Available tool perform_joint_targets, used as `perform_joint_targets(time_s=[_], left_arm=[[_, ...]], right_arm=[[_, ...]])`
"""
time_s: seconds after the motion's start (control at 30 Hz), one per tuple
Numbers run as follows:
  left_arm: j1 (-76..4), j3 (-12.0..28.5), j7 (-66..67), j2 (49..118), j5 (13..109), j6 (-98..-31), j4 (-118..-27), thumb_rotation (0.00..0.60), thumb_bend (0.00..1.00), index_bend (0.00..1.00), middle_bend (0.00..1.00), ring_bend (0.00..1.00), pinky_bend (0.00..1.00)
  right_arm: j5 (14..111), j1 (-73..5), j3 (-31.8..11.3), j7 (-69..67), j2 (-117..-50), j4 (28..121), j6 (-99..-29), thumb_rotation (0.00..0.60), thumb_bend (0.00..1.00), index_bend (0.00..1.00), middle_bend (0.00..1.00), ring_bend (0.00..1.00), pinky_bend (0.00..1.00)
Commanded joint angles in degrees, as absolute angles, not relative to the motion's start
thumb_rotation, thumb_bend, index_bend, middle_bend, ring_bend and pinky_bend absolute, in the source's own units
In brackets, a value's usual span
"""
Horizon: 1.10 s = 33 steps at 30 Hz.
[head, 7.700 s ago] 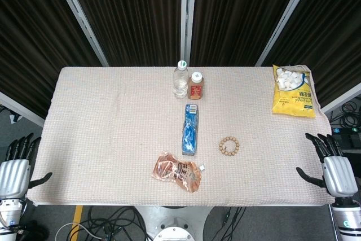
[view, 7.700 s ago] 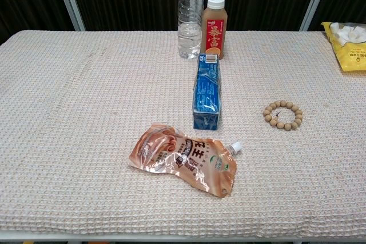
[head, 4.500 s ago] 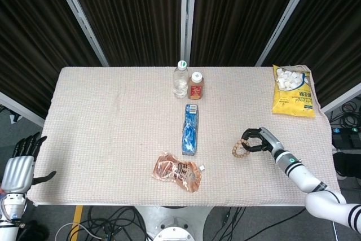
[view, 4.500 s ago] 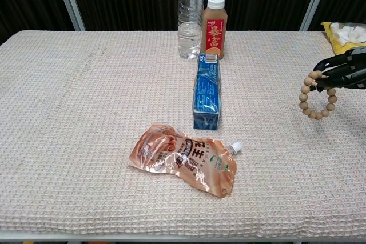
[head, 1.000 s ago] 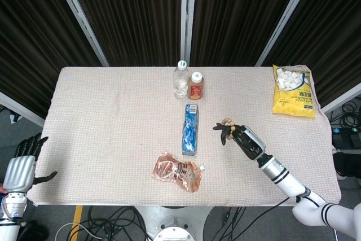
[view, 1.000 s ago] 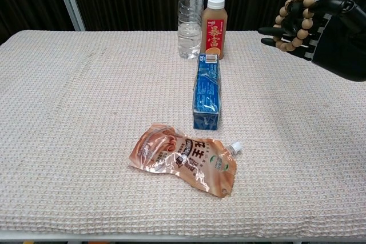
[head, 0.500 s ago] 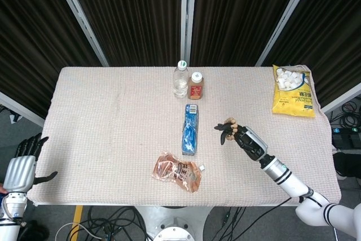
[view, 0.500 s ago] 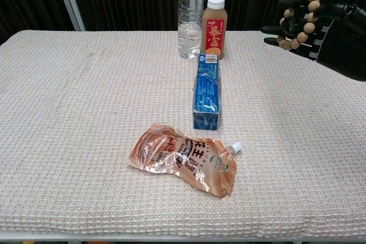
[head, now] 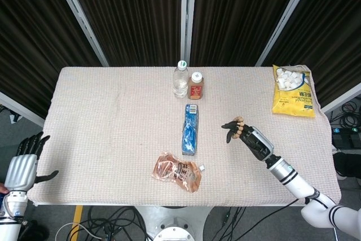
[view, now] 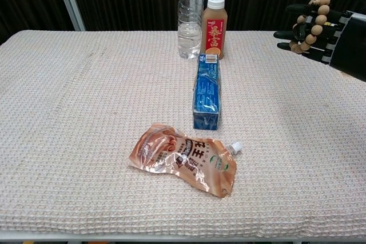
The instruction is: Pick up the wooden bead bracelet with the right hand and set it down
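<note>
Right now the right hand (view: 329, 30) holds the bracelet (view: 309, 24) looped over its fingers, above the mat, right of the blue box (view: 206, 91). On release, beads might snag there.

Cloth-covered table (head: 113, 117): water bottle (head: 180, 79), juice bottle (head: 196, 86), blue box (head: 190, 130), pouch (head: 177, 171), yellow bag (head: 293, 91).
</note>
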State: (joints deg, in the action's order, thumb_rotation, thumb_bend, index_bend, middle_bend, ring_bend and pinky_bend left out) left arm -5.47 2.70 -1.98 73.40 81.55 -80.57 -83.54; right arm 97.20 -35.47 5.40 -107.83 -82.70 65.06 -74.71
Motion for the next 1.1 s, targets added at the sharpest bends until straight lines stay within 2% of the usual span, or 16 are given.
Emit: perform_joint_targets(time_s=[0.03,0.23,0.3,0.67,0.8,0.93,1.03,1.1], left_arm=[[-5.5,2.7,-1.8,73.3,81.5,-80.5,-83.8,0.600,0.00,0.10,0.02,0.00,0.00],[-5.7,2.8,-1.4,73.2,81.4,-80.4,-84.1,0.600,0.00,0.10,0.02,0.00,0.00],[-5.8,2.8,-1.4,73.2,81.5,-80.2,-84.1,0.600,0.00,0.10,0.02,0.00,0.00],[-5.8,2.7,-1.2,73.2,81.5,-80.3,-84.4,0.600,0.00,0.10,0.02,0.00,0.00],[-5.7,2.6,-1.3,73.1,81.4,-80.4,-84.5,0.600,0.00,0.10,0.02,0.00,0.00],[-5.6,2.5,-1.5,73.1,81.3,-80.4,-84.4,0.600,0.00,0.10,0.02,0.00,0.00],[-5.6,2.5,-1.7,73.2,81.3,-80.3,-84.2,0.600,0.00,0.10,0.02,0.00,0.00],[-5.7,2.5,-1.9,73.3,81.4,-80.2,-84.0,0.600,0.00,0.10,0.02,0.00,0.00]], right_arm=[[96.8,-35.0,5.5,-106.9,-82.2,65.1,-74.8,0.274,0.00,0.27,0.51,0.13,0.00],[95.2,-33.5,5.0,-104.3,-80.7,66.2,-75.2,0.274,0.00,0.27,0.51,0.13,0.00],[93.9,-33.1,4.4,-98.0,-80.7,66.0,-74.0,0.274,0.00,0.27,0.50,0.13,0.00],[84.9,-36.9,1.7,-44.8,-82.3,67.8,-56.2,0.279,0.00,0.27,0.45,0.10,0.00],[81.7,-38.1,1.2,-26.2,-84.1,67.0,-52.0,0.279,0.00,0.26,0.39,0.10,0.00],[78.3,-37.4,0.1,-8.1,-85.3,67.8,-53.0,0.276,0.00,0.19,0.33,0.11,0.00],[75.8,-36.4,-0.5,-5.3,-83.3,72.5,-52.4,0.274,0.00,0.04,0.20,0.03,0.00],[75.4,-35.9,-0.5,-6.3,-81.0,75.6,-51.8,0.276,0.00,0.00,0.14,0.00,0.00]])
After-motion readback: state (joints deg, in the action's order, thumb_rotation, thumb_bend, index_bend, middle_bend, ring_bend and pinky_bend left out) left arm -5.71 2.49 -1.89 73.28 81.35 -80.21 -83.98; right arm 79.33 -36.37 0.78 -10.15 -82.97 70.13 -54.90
